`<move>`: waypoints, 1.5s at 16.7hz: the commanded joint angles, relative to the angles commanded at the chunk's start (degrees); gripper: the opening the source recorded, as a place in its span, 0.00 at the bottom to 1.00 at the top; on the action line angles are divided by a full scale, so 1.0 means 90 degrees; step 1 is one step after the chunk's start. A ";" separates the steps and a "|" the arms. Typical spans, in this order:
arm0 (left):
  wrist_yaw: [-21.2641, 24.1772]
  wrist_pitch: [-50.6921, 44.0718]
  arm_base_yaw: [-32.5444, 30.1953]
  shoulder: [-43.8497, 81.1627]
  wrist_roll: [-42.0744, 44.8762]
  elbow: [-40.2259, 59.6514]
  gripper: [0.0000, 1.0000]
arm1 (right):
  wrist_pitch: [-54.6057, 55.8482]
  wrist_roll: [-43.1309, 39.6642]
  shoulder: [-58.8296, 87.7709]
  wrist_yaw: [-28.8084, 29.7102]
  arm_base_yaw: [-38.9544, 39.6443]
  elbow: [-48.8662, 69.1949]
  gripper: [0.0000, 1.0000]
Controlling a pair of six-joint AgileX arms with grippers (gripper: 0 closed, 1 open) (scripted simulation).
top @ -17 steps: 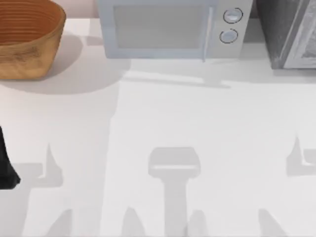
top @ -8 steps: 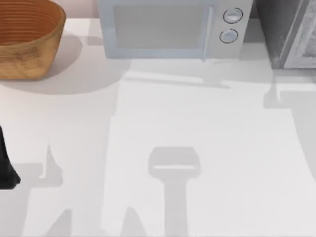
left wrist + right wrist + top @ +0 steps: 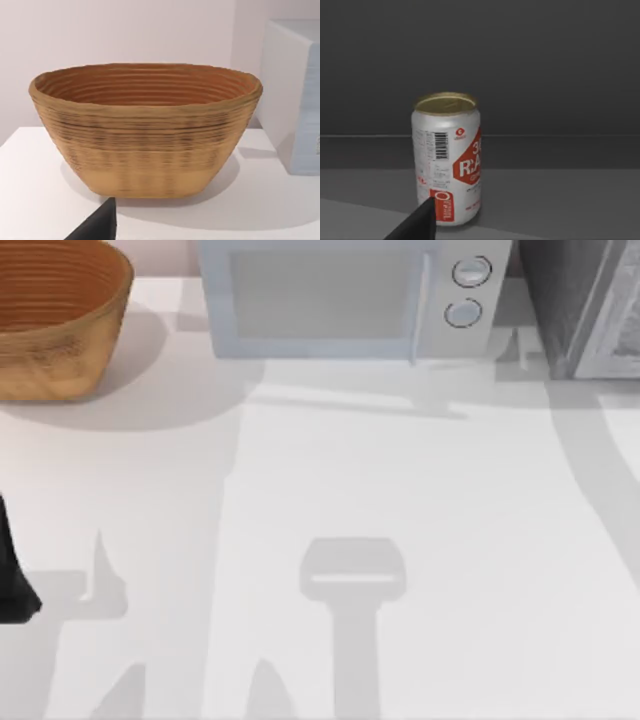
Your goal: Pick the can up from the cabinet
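The can [image 3: 447, 157] is silver with a gold top, a barcode and a red label. It stands upright on a grey shelf inside the dark cabinet [image 3: 580, 305], which sits at the table's back right. My right gripper [image 3: 417, 225] shows as a black tip low in the right wrist view, just in front of the can and apart from it. My left gripper [image 3: 97, 225] is parked at the left side of the table, facing the basket; its arm [image 3: 12, 580] shows at the top view's left edge.
A woven brown basket [image 3: 55, 315] stands at the back left. A pale microwave [image 3: 340, 295] stands at the back middle, beside the cabinet. The white table [image 3: 330, 480] lies open in front of them, crossed by arm shadows.
The right arm's shadow has swept from the right edge toward the back right, up to the cabinet. The left arm has not moved.
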 joint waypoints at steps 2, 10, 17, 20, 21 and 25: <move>0.0000 0.0000 0.0000 0.0000 0.0000 0.0000 1.00 | -0.0110 -0.0004 0.0316 0.0043 0.0043 0.0337 1.00; 0.0000 0.0000 0.0000 0.0000 0.0000 0.0000 1.00 | -0.0023 0.0010 0.0464 0.0162 0.0135 0.0357 1.00; 0.0000 0.0000 0.0000 0.0000 0.0000 0.0000 1.00 | 0.0877 -0.0013 0.0895 0.1052 0.0972 -0.0061 1.00; 0.0000 0.0000 0.0000 0.0000 0.0000 0.0000 1.00 | 0.0862 -0.0011 0.0893 0.1026 0.0939 -0.0031 1.00; 0.0000 0.0000 0.0000 0.0000 0.0000 0.0000 1.00 | 0.0866 -0.0013 0.0979 0.0995 0.0910 0.0056 1.00; 0.0000 0.0000 0.0000 0.0000 0.0000 0.0000 1.00 | 0.0915 -0.0010 0.1683 0.0837 0.0744 0.0674 1.00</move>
